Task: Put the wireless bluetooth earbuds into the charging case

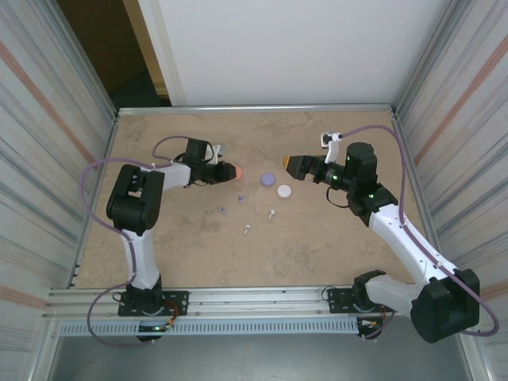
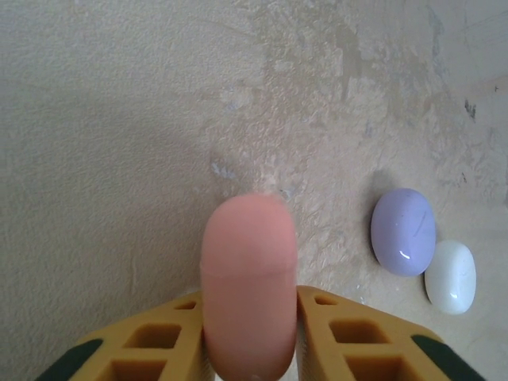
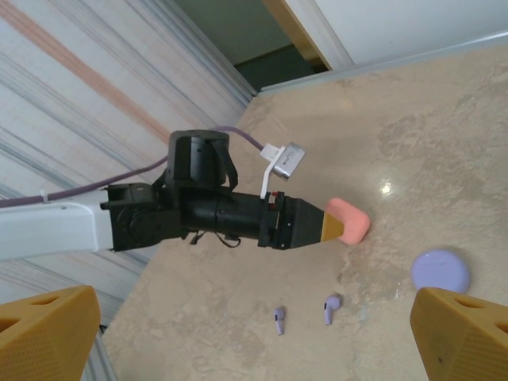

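Left hand tight around the coral case, barely parted; right hand wide open, empty.

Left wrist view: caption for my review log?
Left end effector holds coral case; purple case and white case rest alongside.

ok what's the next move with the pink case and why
Probably let go and draw the left end effector away, leaving the coral case on the table: it looks closed, and earbuds lie loose.
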Controlling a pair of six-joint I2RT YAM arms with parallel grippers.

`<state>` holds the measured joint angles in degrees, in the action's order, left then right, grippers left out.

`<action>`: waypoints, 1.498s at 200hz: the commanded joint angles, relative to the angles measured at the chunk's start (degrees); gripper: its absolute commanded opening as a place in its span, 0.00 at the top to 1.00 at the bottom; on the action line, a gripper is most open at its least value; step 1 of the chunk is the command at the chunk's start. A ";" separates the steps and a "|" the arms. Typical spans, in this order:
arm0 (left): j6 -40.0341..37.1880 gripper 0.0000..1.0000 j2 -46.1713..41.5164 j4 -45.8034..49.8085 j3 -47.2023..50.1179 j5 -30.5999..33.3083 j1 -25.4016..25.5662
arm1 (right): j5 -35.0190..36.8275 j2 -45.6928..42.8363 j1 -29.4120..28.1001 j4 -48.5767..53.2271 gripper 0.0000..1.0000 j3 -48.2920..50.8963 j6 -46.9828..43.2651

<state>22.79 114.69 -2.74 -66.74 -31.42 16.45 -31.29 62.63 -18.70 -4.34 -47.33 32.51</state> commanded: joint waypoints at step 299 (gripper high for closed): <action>-2.51 0.35 -46.14 -19.50 25.82 11.23 -0.54 | -2.49 3.56 1.30 25.78 0.01 -13.93 -60.89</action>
<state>21.80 72.79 -19.16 -43.38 -24.88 16.32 -36.10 64.51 -16.23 15.18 -57.36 -6.22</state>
